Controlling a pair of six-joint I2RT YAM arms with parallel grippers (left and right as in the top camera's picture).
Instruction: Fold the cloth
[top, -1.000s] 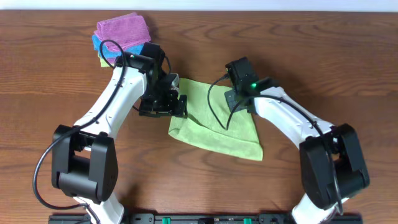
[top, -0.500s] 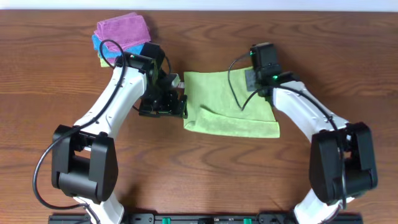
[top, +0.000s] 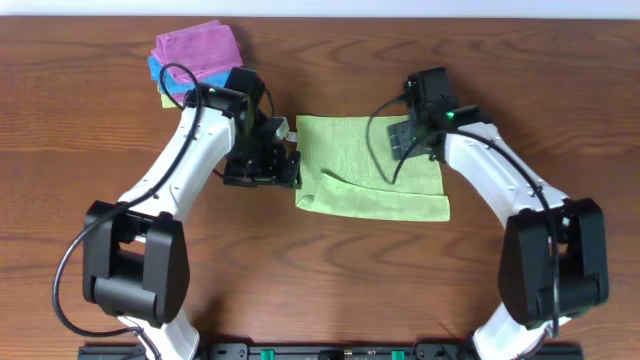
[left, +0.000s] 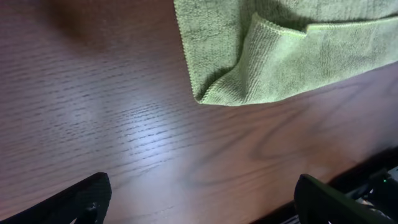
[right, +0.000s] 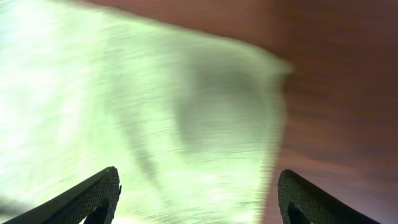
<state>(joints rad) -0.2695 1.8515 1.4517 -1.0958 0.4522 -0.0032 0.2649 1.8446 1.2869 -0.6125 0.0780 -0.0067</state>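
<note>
The green cloth (top: 365, 170) lies folded over on the wood table, a long rectangle with a raised fold near its left end. In the left wrist view its folded corner (left: 273, 62) shows at the top right. My left gripper (top: 283, 168) sits just left of the cloth, open over bare wood (left: 202, 202), with nothing between its fingers (left: 81, 199). My right gripper (top: 412, 140) hangs open over the cloth's back right part. In the right wrist view the cloth (right: 155, 112) is blurred beneath the spread gripper (right: 199, 199), which holds nothing.
A stack of folded cloths (top: 195, 55), purple over blue over yellow, sits at the back left, close behind my left arm. The table's far edge (top: 400, 12) runs along the top.
My right gripper carried the cloth's edge toward the back right, straightening the cloth into a rectangle, then opened and let go. The left arm has not moved.
</note>
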